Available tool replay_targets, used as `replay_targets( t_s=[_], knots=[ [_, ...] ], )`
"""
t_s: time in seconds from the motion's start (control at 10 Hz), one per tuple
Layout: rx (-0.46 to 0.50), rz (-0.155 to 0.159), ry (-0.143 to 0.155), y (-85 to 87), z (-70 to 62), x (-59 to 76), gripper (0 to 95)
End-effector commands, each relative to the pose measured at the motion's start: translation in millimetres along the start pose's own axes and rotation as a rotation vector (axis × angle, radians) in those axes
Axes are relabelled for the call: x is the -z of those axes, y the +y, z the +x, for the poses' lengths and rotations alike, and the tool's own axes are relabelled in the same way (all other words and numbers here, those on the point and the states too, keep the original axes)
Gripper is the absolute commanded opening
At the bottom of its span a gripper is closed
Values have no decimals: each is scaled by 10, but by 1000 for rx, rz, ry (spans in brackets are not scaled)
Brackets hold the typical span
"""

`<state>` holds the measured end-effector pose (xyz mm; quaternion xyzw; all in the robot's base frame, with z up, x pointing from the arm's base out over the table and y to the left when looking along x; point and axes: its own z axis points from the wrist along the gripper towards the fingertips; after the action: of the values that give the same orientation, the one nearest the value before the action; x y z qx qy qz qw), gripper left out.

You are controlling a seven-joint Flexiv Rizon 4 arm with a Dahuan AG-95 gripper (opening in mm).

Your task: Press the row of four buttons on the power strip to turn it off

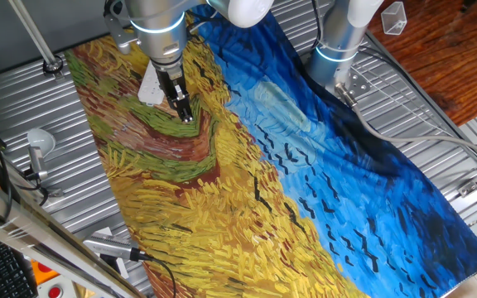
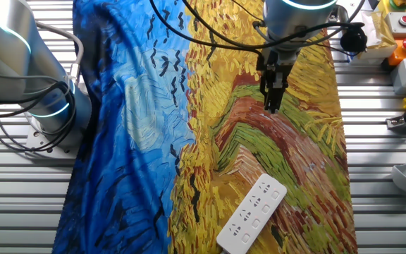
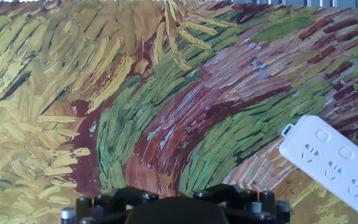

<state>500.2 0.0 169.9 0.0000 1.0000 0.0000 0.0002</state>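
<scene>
From one fixed view, the gripper [image 1: 185, 111] hangs over a painted cloth [image 1: 222, 207] on the ribbed table [image 1: 23, 108]. From the other, the strip [image 2: 252, 214] lies apart from it. The hand view shows the strip's buttons [image 3: 345, 153] at right; jaw state unclear.

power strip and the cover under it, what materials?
Power strip: looks like white moulded plastic, smooth, faintly glossy, rounded corners. Cover: probably printed cloth with a painting pattern; it wrinkles and lies on the ribbed table. Matte.

smooth white plastic power strip [image 2: 252, 212] on painted-look cloth [image 2: 146, 141] over ribbed metal table [image 2: 386, 183]
</scene>
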Motion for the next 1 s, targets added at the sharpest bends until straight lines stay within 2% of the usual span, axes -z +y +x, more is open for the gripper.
replay_targets(
  t_s=[0.1,0.2,1.0],
  knots=[
    [0,0,0,0,2,1,950],
    [124,-14,-78,0,2,1,0],
    [124,-4,-75,0,2,0,0]
  ],
)
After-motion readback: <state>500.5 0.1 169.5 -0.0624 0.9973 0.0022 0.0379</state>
